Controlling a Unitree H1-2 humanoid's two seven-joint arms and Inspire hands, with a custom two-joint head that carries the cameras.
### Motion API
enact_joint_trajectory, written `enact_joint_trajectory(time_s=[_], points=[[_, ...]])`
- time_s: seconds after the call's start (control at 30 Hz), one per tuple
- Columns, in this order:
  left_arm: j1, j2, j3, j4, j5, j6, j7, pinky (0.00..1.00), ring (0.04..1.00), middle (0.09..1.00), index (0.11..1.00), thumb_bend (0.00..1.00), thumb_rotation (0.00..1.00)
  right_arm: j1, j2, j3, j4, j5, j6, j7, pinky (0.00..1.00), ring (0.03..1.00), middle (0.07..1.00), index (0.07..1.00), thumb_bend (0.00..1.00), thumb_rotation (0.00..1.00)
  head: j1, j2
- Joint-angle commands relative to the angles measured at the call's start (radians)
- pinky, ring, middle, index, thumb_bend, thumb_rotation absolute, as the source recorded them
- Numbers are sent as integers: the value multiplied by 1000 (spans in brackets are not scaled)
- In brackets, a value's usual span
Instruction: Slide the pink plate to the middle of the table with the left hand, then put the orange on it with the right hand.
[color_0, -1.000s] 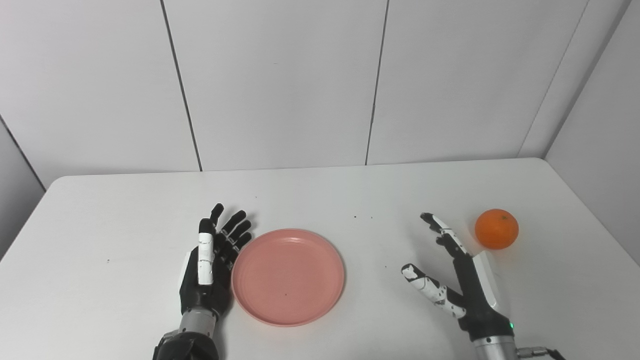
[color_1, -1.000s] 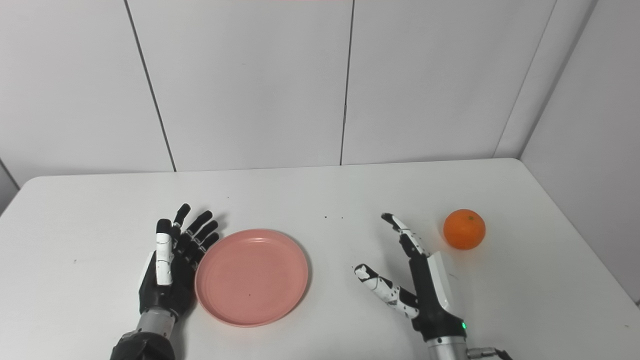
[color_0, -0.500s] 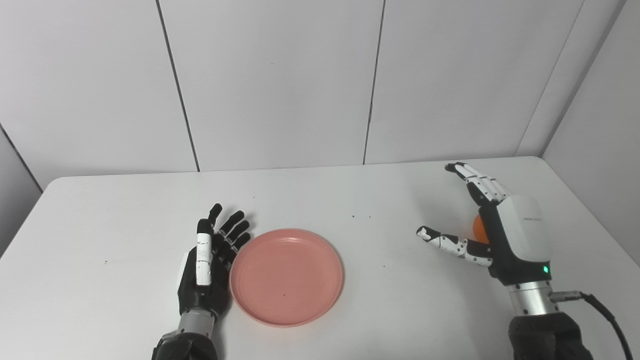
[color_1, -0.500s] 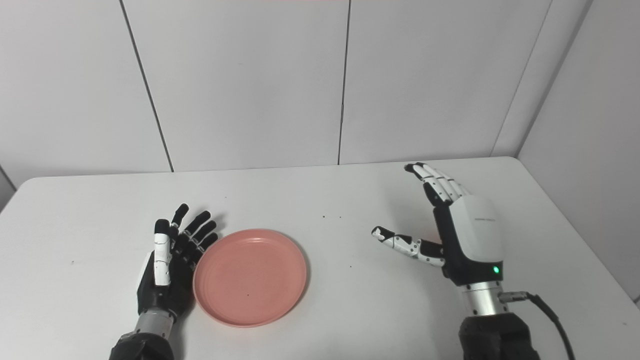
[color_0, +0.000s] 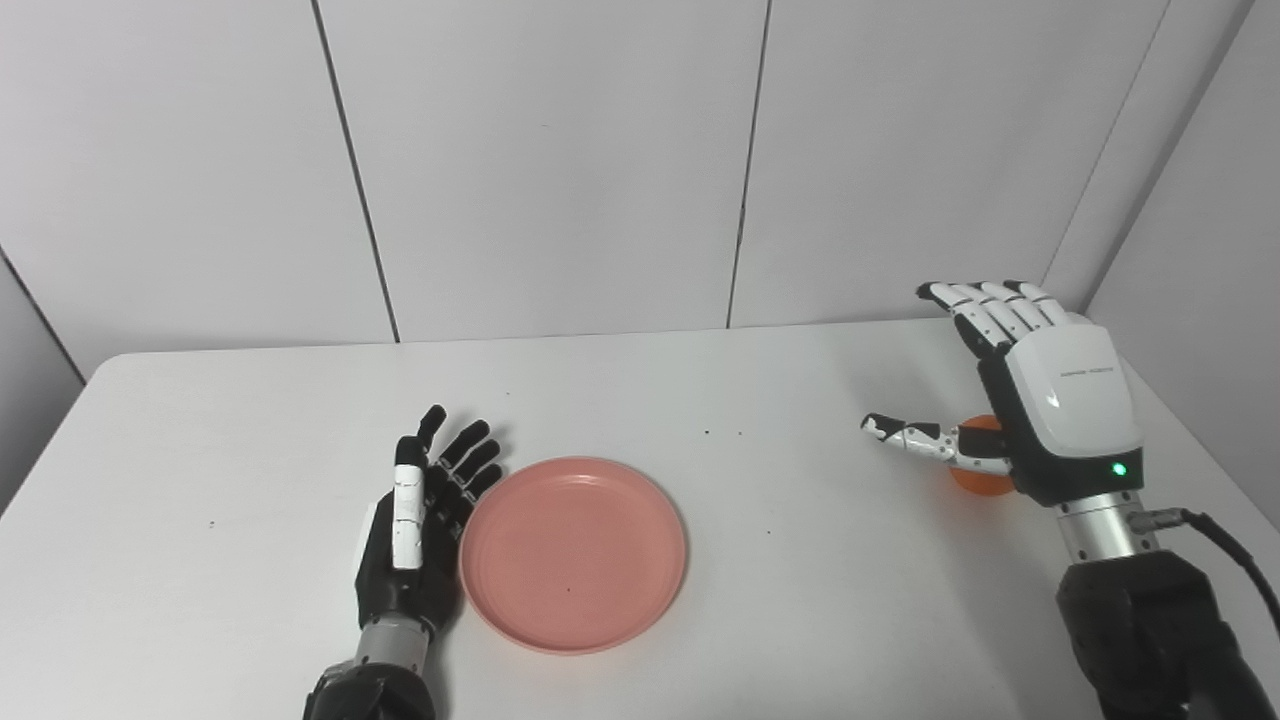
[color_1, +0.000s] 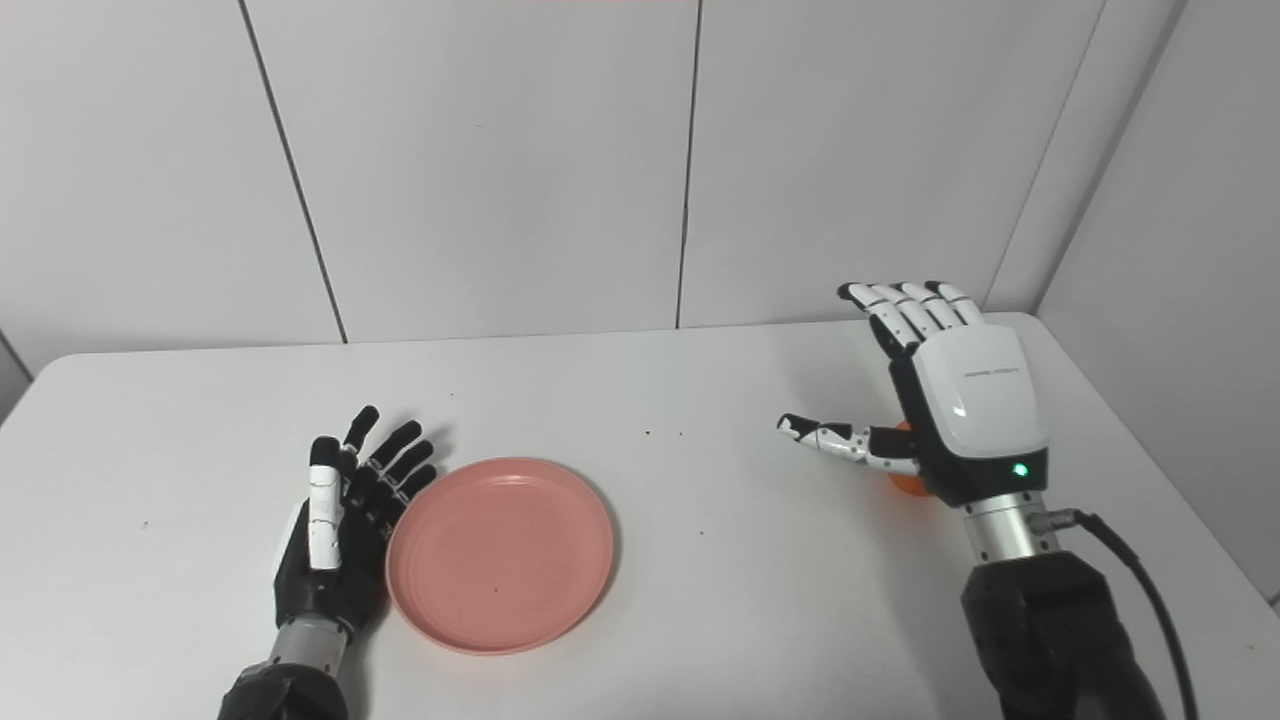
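Observation:
The pink plate (color_0: 573, 552) lies flat on the white table (color_0: 200, 480), a little left of the middle. My left hand (color_0: 415, 530) is open, edge-on to the table, with its fingers against the plate's left rim. My right hand (color_0: 1040, 410) is open, palm down, raised above the orange (color_0: 975, 480) at the right side. The hand hides most of the orange; only its lower part shows under the palm, also in the right eye view (color_1: 908, 483). The thumb points left. I cannot tell if the hand touches the orange.
Grey wall panels (color_0: 560, 170) stand right behind the table's back edge. A side wall (color_0: 1200, 300) runs close along the table's right edge. A black cable (color_0: 1225, 555) trails from my right wrist.
My right hand has risen from the table, turned palm down and moved right and back over the orange, covering most of it. My left hand and the plate have stayed put.

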Motion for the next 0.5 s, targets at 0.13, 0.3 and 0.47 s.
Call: enact_joint_trajectory(time_s=[0.13,0.3,0.47], points=[[-1,2,-5,22,12,22,3,844,828,818,933,896,821,-67,-87,-9,74,-4,43,12,800,757,747,736,904,838,2,0],[-4,0,-1,24,11,24,7,839,824,812,928,901,812,-81,-106,-1,145,28,50,19,746,741,736,720,892,802,4,-1],[-8,4,-3,32,11,22,1,844,830,818,931,897,820,-101,-109,16,235,43,70,17,754,738,730,714,888,799,4,-5]])
